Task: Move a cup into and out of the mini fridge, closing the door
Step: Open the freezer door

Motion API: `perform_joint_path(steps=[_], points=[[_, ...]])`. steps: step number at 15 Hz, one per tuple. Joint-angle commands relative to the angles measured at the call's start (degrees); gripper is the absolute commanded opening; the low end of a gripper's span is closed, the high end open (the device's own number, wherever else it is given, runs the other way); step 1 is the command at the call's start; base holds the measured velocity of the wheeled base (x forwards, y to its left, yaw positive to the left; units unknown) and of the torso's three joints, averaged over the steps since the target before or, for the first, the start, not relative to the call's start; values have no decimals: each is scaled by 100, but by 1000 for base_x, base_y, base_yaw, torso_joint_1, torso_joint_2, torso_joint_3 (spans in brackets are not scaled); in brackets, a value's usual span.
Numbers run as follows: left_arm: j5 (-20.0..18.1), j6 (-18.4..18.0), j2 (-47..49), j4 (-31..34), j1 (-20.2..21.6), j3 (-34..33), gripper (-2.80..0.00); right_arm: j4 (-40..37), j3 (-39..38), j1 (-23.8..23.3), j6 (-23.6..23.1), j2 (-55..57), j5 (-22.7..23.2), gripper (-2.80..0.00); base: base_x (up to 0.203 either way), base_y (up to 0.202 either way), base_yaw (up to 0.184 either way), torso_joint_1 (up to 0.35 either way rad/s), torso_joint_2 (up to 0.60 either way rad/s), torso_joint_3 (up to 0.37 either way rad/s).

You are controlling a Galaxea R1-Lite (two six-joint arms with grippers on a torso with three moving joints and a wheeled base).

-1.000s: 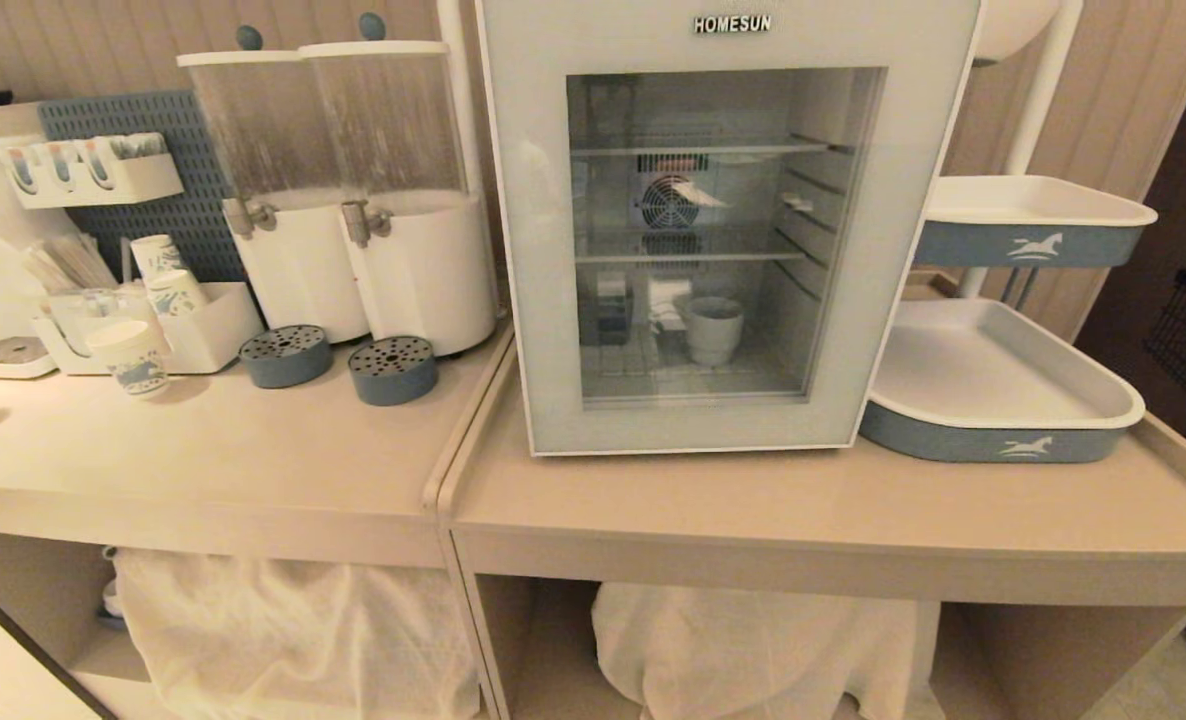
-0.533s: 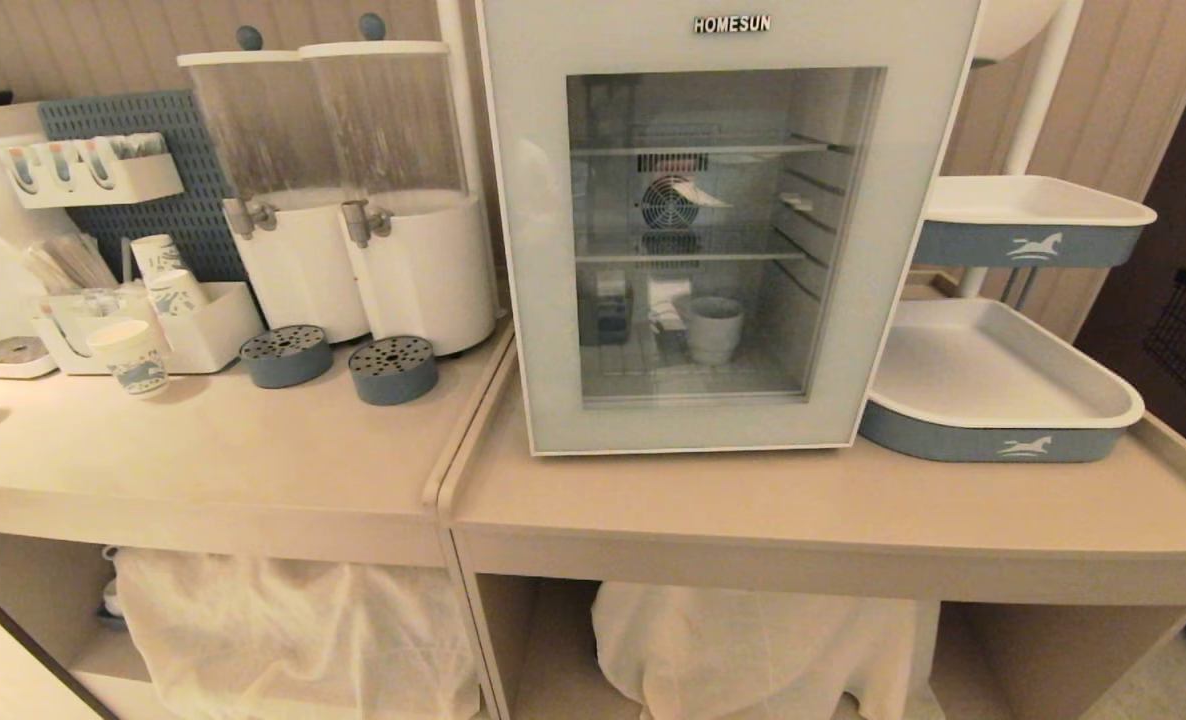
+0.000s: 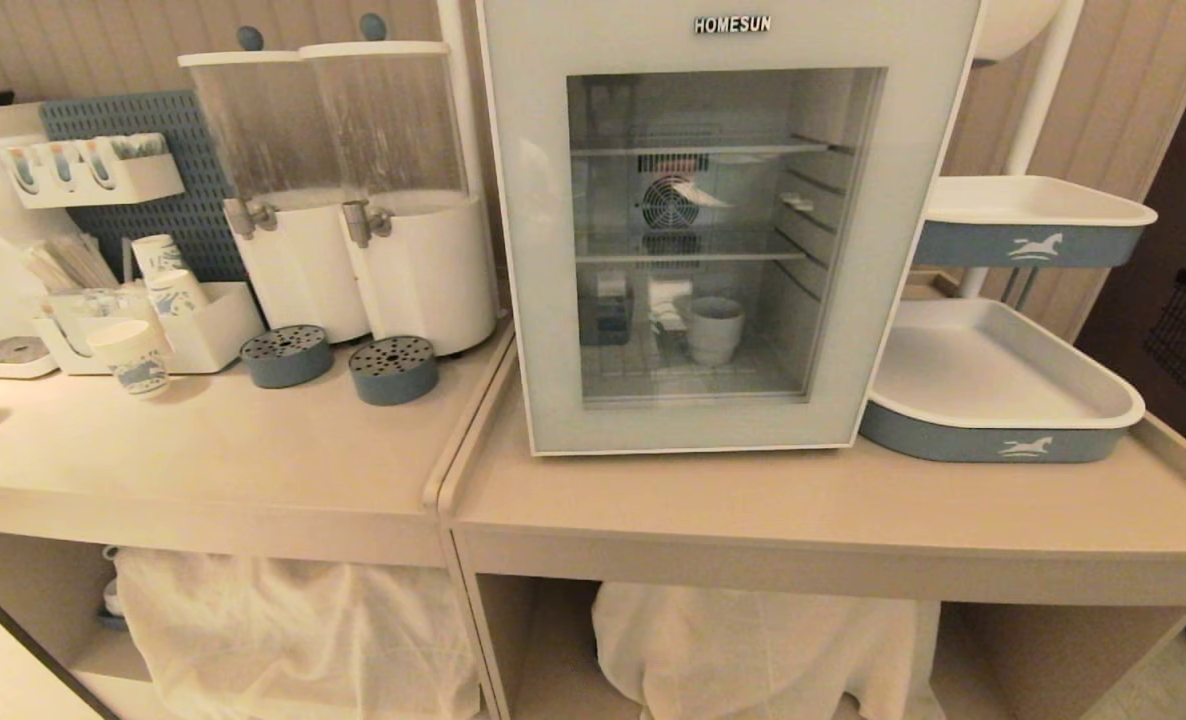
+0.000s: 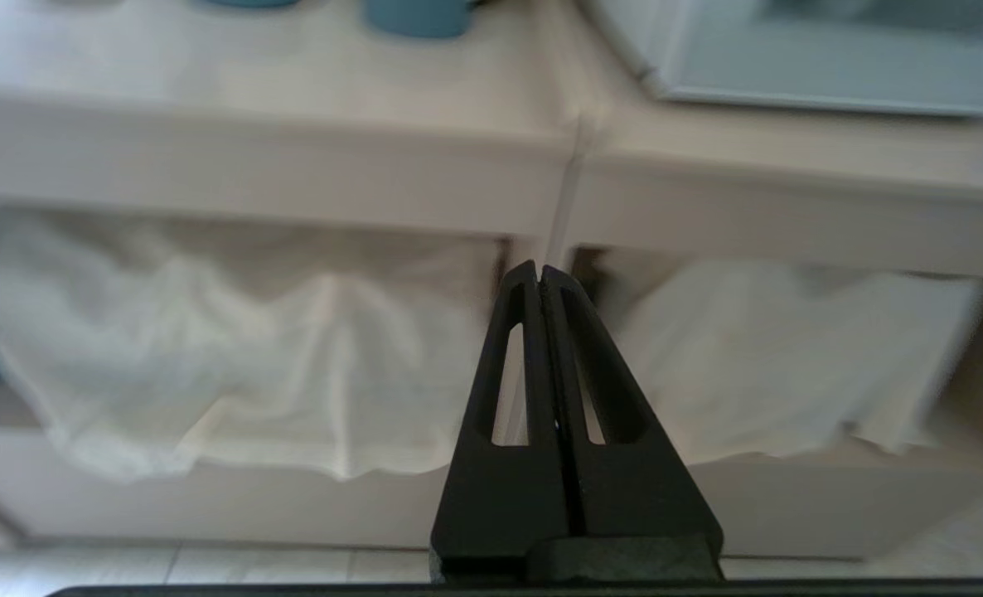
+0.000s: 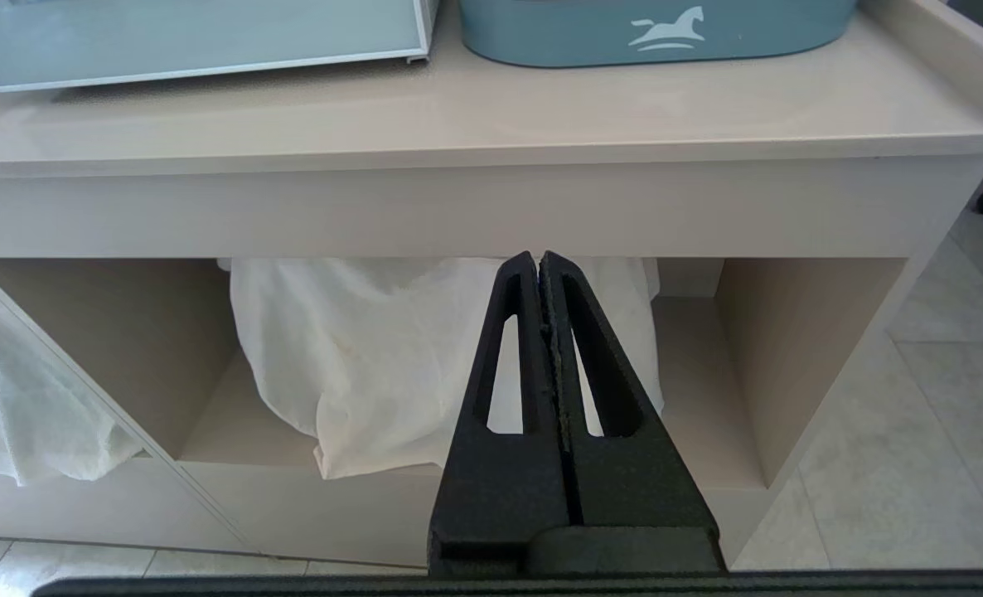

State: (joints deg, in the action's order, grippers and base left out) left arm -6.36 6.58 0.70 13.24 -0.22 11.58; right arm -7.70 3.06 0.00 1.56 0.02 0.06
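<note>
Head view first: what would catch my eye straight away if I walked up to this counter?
The white mini fridge stands in the middle of the counter, its glass door shut, with a small white cup on its bottom shelf. To its left are two tall drink dispensers; to its right, stacked blue-and-white trays. Neither robot arm shows there.

Two pale beige counters (image 3: 253, 450) stand side by side against a ribbed beige wall (image 3: 1123, 100), a narrow seam between them. Open shelves below hold crumpled white cloths (image 3: 293, 630). A blue pegboard (image 3: 153, 180) leans at the back left. Pale floor tiles (image 5: 914, 431) run under the right counter's end. The light is warm and dim.
</note>
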Motion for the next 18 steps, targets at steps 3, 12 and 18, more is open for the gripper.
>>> perform_joint_path(steps=[3, 12, 18], points=[[-386, 9, 756, 773, -21, 1506, -280, -3, 2, 0, 2, 11, 2, -280, 0, 0, 0, 0, 0, 0], [-218, 33, 3368, 1663, -1323, 4386, -280, -3, -7, 0, 2, 15, 2, -280, 0, 0, 0, 0, 0, 0], [-218, 383, 5374, 1438, -1404, 5342, -280, -3, 2, 0, -1, 12, 2, -280, 0, 0, 0, 0, 0, 0]])
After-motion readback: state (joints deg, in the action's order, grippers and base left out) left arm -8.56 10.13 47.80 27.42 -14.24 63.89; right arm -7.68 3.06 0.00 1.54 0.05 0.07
